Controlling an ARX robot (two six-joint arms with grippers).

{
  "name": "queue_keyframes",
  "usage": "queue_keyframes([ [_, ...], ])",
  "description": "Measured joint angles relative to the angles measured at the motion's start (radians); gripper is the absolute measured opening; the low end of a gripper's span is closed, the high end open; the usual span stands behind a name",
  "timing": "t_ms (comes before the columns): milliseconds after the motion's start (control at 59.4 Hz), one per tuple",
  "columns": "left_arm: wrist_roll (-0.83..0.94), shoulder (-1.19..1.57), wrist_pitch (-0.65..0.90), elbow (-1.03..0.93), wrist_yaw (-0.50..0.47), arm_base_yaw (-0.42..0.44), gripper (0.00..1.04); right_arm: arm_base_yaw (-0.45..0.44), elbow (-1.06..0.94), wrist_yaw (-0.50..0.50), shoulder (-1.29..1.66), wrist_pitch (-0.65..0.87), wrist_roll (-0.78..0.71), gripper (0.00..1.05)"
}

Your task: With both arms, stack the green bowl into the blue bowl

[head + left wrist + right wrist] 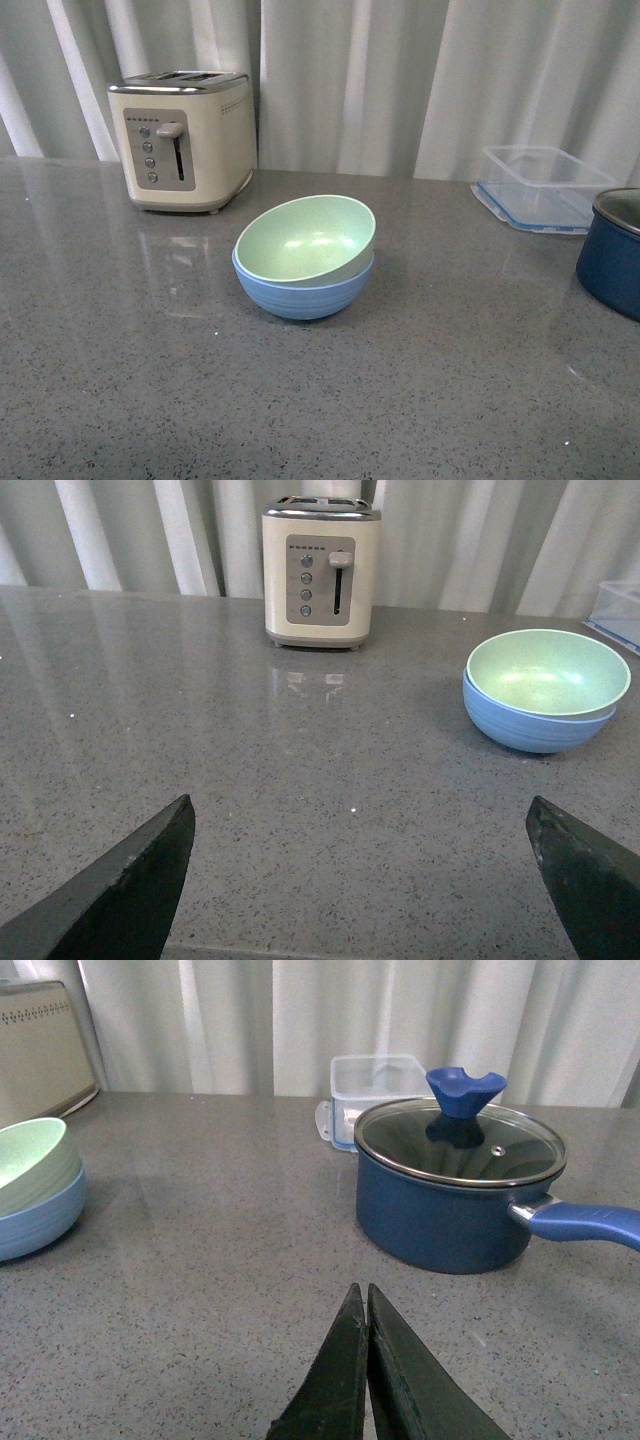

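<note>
The pale green bowl (308, 238) sits tilted inside the light blue bowl (300, 293) in the middle of the grey counter. Both also show in the left wrist view, green bowl (545, 672) nested in blue bowl (535, 726), and at the edge of the right wrist view, green bowl (30, 1165) over blue bowl (38, 1222). My left gripper (360, 815) is open, well apart from the bowls, with bare counter between its fingers. My right gripper (362, 1290) is shut on nothing, between the bowls and the pot. Neither arm shows in the front view.
A cream toaster (185, 138) stands at the back left. A clear plastic container (540, 186) lies at the back right. A dark navy pot (455, 1195) with glass lid and blue handle (585, 1224) stands close to my right gripper. White curtains hang behind the counter.
</note>
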Motion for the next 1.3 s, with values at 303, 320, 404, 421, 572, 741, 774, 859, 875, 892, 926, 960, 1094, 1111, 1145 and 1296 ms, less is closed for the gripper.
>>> queue_keyframes([
  [303, 0.0, 0.0, 0.0, 0.0, 0.0, 0.0, 0.98, 0.0, 0.0, 0.0, -0.153, -0.147, 0.0, 0.01],
  [320, 0.0, 0.0, 0.0, 0.0, 0.0, 0.0, 0.98, 0.0, 0.0, 0.0, -0.162, -0.156, 0.0, 0.01],
  [404, 0.0, 0.0, 0.0, 0.0, 0.0, 0.0, 0.98, 0.0, 0.0, 0.0, -0.195, -0.189, 0.0, 0.01],
  [421, 0.0, 0.0, 0.0, 0.0, 0.0, 0.0, 0.98, 0.0, 0.0, 0.0, -0.199, -0.193, 0.0, 0.01],
  [572, 0.0, 0.0, 0.0, 0.0, 0.0, 0.0, 0.98, 0.0, 0.0, 0.0, -0.255, -0.247, 0.0, 0.01],
  [741, 0.0, 0.0, 0.0, 0.0, 0.0, 0.0, 0.98, 0.0, 0.0, 0.0, -0.303, -0.295, 0.0, 0.01],
  [774, 0.0, 0.0, 0.0, 0.0, 0.0, 0.0, 0.98, 0.0, 0.0, 0.0, -0.314, -0.306, 0.0, 0.01],
  [859, 0.0, 0.0, 0.0, 0.0, 0.0, 0.0, 0.98, 0.0, 0.0, 0.0, -0.336, -0.328, 0.0, 0.01],
  [875, 0.0, 0.0, 0.0, 0.0, 0.0, 0.0, 0.98, 0.0, 0.0, 0.0, -0.338, -0.33, 0.0, 0.01],
  [892, 0.0, 0.0, 0.0, 0.0, 0.0, 0.0, 0.98, 0.0, 0.0, 0.0, -0.343, -0.334, 0.0, 0.01],
  [926, 0.0, 0.0, 0.0, 0.0, 0.0, 0.0, 0.98, 0.0, 0.0, 0.0, -0.351, -0.342, 0.0, 0.01],
  [960, 0.0, 0.0, 0.0, 0.0, 0.0, 0.0, 0.98, 0.0, 0.0, 0.0, -0.364, -0.356, 0.0, 0.01],
  [1094, 0.0, 0.0, 0.0, 0.0, 0.0, 0.0, 0.98, 0.0, 0.0, -0.002, -0.511, -0.515, 0.0, 0.01],
  [1111, 0.0, 0.0, 0.0, 0.0, 0.0, 0.0, 0.98, 0.0, 0.0, -0.002, -0.517, -0.515, 0.0, 0.01],
  [1145, 0.0, 0.0, 0.0, 0.0, 0.0, 0.0, 0.98, 0.0, 0.0, -0.002, -0.521, -0.516, 0.0, 0.01],
  [1296, 0.0, 0.001, 0.0, 0.0, 0.0, 0.0, 0.98, 0.0, 0.0, -0.002, -0.521, -0.52, -0.001, 0.15],
])
